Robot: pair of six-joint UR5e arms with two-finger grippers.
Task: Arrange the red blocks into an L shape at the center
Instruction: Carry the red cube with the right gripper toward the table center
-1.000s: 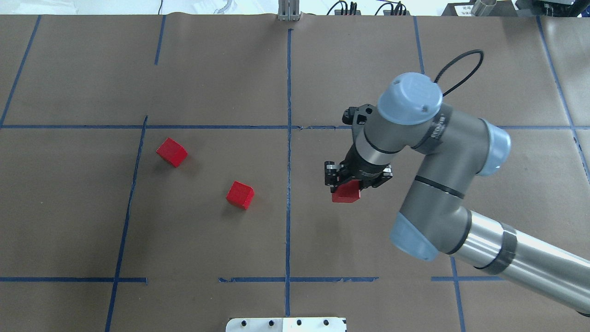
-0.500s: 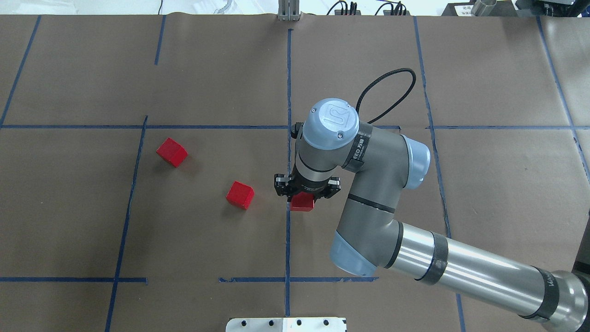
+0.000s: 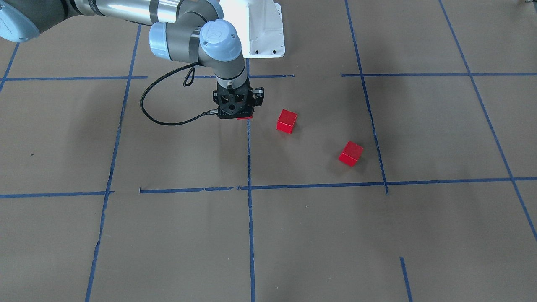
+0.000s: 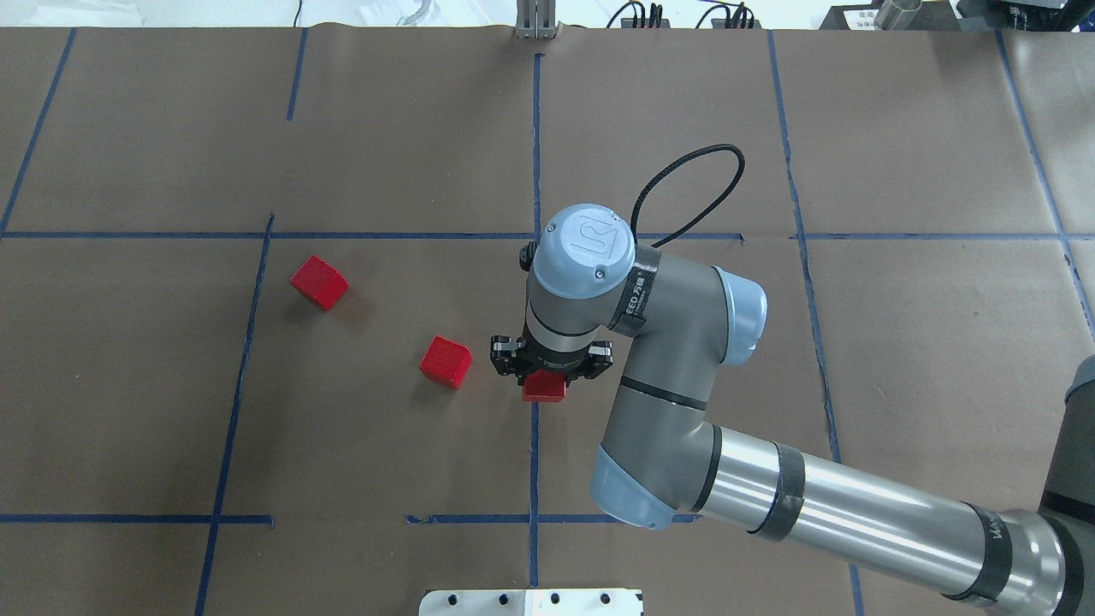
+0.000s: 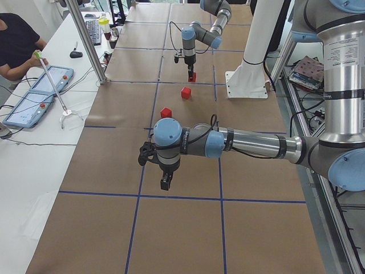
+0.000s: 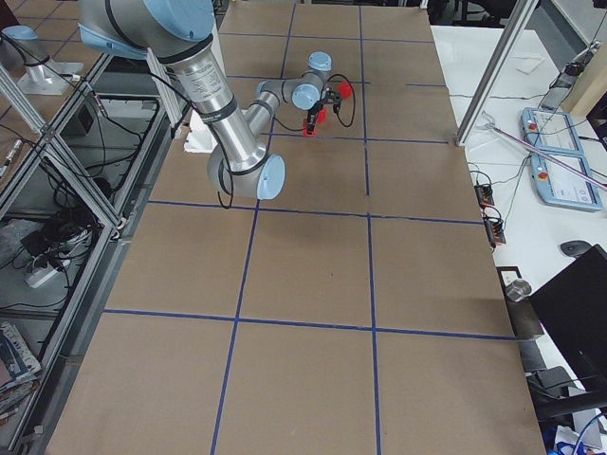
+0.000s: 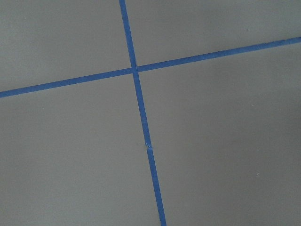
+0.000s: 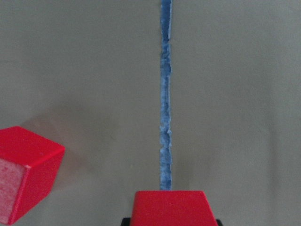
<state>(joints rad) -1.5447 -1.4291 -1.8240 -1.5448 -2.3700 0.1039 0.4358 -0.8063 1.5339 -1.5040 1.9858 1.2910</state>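
We see the right gripper (image 4: 548, 368) pointing straight down over the middle blue tape line (image 4: 535, 462), its fingers clenched on one red block (image 4: 544, 390). This held block sits squarely above the line, in the centre of the brown paper (image 4: 385, 445). In the right wrist view the tape (image 8: 165, 117) runs away from the block's far edge (image 8: 170, 207). We cannot tell whether the block's underside touches the paper. From the front-facing camera only a thin red sliver of it (image 3: 242, 118) shows under the black gripper body (image 3: 235, 110).

A second red block (image 4: 446, 362) lies on the paper near the held one, to the robot's left of the line and apart from it, turned at a slight angle to the tape. The wrist view catches it at the lower left corner (image 8: 26, 181). A third red block (image 4: 319, 282) lies farther left and farther from the robot, well apart from the other two and also rotated.

The left gripper (image 5: 165, 181) hangs over the paper far off toward the table's left end. We see it only from the side, so we cannot tell whether its claw is released or clenched.
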